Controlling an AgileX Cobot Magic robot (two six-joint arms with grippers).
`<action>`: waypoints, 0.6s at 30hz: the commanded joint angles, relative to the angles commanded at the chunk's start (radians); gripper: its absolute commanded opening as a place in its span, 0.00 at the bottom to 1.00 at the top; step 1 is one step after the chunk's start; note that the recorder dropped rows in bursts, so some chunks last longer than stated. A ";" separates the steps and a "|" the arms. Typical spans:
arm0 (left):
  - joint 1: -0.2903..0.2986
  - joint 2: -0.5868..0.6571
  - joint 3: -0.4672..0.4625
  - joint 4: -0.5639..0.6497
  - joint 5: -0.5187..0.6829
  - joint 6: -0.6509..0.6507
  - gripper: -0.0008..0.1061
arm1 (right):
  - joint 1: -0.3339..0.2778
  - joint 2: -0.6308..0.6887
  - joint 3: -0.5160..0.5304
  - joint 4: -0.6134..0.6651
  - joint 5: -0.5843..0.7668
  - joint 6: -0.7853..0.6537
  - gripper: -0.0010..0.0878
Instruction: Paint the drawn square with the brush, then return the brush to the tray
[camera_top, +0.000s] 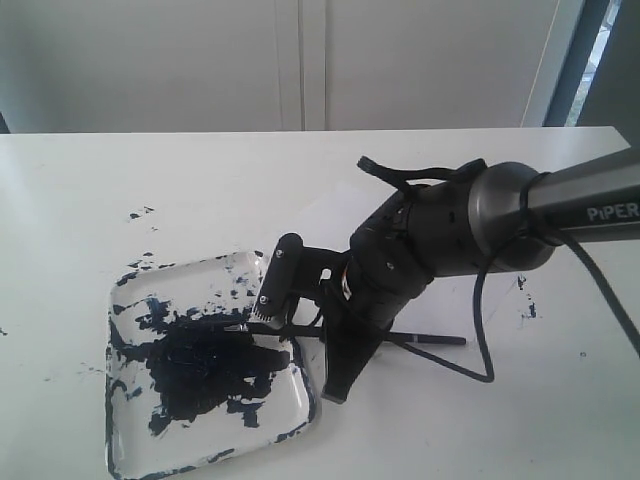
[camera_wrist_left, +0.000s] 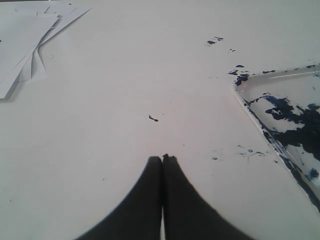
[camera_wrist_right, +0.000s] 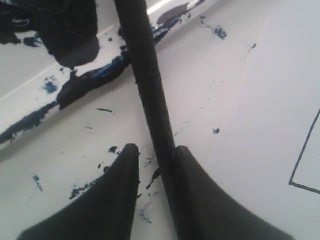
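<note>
The tray (camera_top: 118, 300) sits front left on the table, a big blue-black blotch in its middle. The brush (camera_top: 430, 339) lies flat, its tip in the tray and its black handle reaching right over the rim onto the table. My right gripper (camera_top: 303, 340) straddles the handle just outside the tray. In the right wrist view the gripper (camera_wrist_right: 156, 148) is open: the brush (camera_wrist_right: 145, 65) rests against one finger and table shows between it and the other. Only one corner of the drawn square (camera_wrist_right: 302, 160) shows, blank inside. My left gripper (camera_wrist_left: 162, 159) is shut on nothing, beside the tray (camera_wrist_left: 250, 100).
White paper (camera_top: 330, 215) lies under the right arm. Paint splatters (camera_top: 140, 213) mark the table around the tray. A loose stack of white sheets (camera_wrist_left: 25, 40) lies far from the left gripper. A black cable (camera_top: 480, 330) hangs from the right arm.
</note>
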 joint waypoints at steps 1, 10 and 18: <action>0.000 0.000 0.000 0.000 0.000 0.000 0.01 | 0.000 0.000 0.000 0.000 -0.003 0.000 0.23; 0.000 0.000 0.000 0.000 0.000 0.000 0.01 | 0.000 -0.011 0.000 0.000 0.004 -0.001 0.05; 0.000 0.000 0.000 0.000 0.000 0.000 0.01 | 0.005 -0.085 0.000 0.000 0.067 0.000 0.01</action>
